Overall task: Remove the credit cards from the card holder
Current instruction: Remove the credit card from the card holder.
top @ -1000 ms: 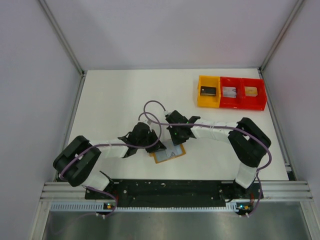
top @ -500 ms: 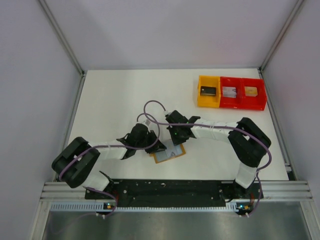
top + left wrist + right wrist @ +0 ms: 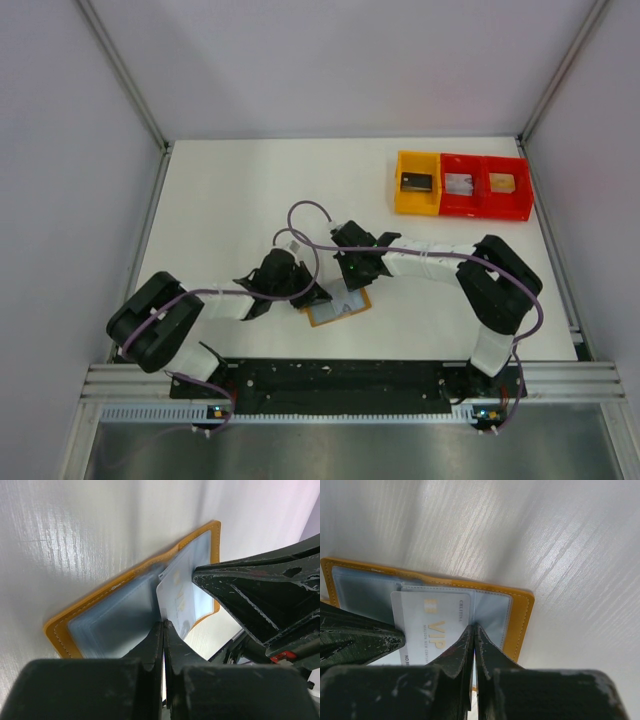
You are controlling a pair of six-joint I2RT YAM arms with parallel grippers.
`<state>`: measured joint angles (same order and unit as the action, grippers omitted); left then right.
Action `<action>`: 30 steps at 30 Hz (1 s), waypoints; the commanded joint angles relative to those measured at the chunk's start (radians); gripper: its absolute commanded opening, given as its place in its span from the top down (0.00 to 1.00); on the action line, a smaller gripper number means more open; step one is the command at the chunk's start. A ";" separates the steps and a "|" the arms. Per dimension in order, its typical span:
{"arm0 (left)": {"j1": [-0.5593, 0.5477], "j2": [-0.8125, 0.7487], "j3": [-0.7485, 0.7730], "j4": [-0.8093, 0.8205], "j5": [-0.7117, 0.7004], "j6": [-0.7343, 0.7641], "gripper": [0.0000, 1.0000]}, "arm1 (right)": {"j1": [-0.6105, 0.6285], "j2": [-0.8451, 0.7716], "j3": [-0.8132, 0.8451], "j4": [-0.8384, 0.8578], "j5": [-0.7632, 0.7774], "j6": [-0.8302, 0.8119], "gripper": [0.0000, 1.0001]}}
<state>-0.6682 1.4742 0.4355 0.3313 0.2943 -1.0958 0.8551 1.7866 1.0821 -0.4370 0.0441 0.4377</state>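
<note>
The card holder (image 3: 338, 312) lies open on the white table, tan-orange with a grey-blue inner face (image 3: 110, 622) (image 3: 520, 611). One pale credit card (image 3: 427, 622) with gold VIP lettering sticks halfway out of a pocket (image 3: 177, 597). My left gripper (image 3: 318, 297) (image 3: 163, 624) is shut on that card's outer edge, and a pale sliver shows between its jaws. My right gripper (image 3: 349, 285) (image 3: 473, 626) is shut, its tips pressing on the holder's blue pocket right beside the card. No other cards show.
At the back right stand a yellow tray (image 3: 417, 183) and a red double tray (image 3: 485, 187), each compartment holding a small rectangle. Metal frame posts and white walls border the table. Both arms meet over the holder near the front edge.
My left gripper has shifted slightly to the left at the card's edge. The card holder and the right arm have stayed where they were.
</note>
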 commanded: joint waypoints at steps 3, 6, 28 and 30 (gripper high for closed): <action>-0.005 -0.008 -0.027 0.058 0.012 -0.001 1.00 | -0.005 0.105 -0.073 -0.066 0.069 -0.021 1.00; -0.005 -0.024 -0.035 0.066 0.025 -0.007 1.00 | -0.007 0.105 -0.079 -0.066 0.071 -0.019 1.00; -0.005 -0.067 -0.023 -0.017 -0.004 0.016 0.90 | -0.016 -0.095 -0.093 0.015 0.028 -0.059 1.00; -0.004 -0.081 -0.035 -0.005 -0.009 0.004 0.79 | -0.014 -0.090 -0.090 0.018 0.031 -0.054 1.00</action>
<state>-0.6697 1.4055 0.3992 0.2920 0.2951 -1.0843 0.8482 1.7130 1.0058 -0.3893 0.0429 0.4107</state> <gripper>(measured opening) 0.136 0.003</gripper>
